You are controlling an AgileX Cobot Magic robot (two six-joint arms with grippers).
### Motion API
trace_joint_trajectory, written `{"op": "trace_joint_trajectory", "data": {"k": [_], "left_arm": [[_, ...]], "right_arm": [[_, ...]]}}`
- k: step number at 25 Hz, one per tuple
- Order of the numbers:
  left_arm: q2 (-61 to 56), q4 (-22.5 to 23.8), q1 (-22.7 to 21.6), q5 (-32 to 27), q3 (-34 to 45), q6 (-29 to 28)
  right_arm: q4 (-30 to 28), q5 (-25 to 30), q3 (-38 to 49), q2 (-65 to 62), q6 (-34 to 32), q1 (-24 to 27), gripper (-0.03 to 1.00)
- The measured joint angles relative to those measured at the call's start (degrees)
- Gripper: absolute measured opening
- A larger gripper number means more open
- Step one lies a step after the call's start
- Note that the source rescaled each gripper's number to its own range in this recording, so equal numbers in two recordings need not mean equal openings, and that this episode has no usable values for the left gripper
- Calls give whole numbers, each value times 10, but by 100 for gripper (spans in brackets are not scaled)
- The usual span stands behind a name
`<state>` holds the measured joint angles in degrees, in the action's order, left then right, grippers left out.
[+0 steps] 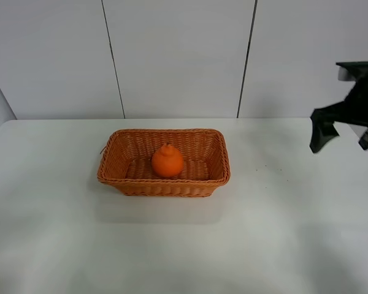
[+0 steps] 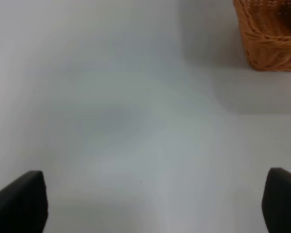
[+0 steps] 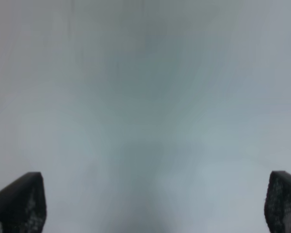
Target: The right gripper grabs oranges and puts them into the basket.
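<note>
The exterior high view shows a white table (image 1: 282,233) in front of a pale panelled wall (image 1: 178,55). The basket (image 1: 113,166), a rectangular woven wicker container in orange-brown, stands left of centre in the frame, on the table surface. The orange (image 1: 167,161) sits inside the basket, roughly at the middle of its floor, upright with its knob top uppermost. It is clear of the basket walls on all sides.

The right gripper (image 1: 343,131) appears at the right edge of the frame, in the upper right area, raised above the table and well apart from the basket. In this view its black fingers hang spread apart, with nothing between them. The right wrist view confirms this: two dark fingertips (image 3: 19,201) sit at the lower corners of the frame, wide apart, with only blurred pale surface between them. The jaws are fully open and hold nothing.

The left wrist view shows the left gripper (image 2: 150,204) with its fingertips (image 2: 19,201) at the two lower corners of the frame, likewise spread wide and holding nothing. A corner of the basket (image 2: 266,39) occupies the upper right of that frame, well apart from the fingertips. A sliver of orange colour shows at the frame edge inside it.
</note>
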<state>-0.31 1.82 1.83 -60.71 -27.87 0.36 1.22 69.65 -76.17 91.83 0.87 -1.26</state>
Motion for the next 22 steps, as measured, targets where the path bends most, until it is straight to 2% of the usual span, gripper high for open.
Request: {"op": "trace_joint_trajectory", "data": {"k": [6, 10, 15, 22], "left_arm": [[0, 0, 0, 0, 0, 0], [0, 0, 0, 0, 0, 0], [0, 0, 0, 0, 0, 0], [0, 0, 0, 0, 0, 0]], "right_arm": [[0, -3, 253, -227, 0, 0, 100], [-2, -52, 369, -382, 0, 0, 100], [-2, -100, 452, -576, 0, 0, 100], [-4, -105, 476, -781, 0, 0, 100]]}}
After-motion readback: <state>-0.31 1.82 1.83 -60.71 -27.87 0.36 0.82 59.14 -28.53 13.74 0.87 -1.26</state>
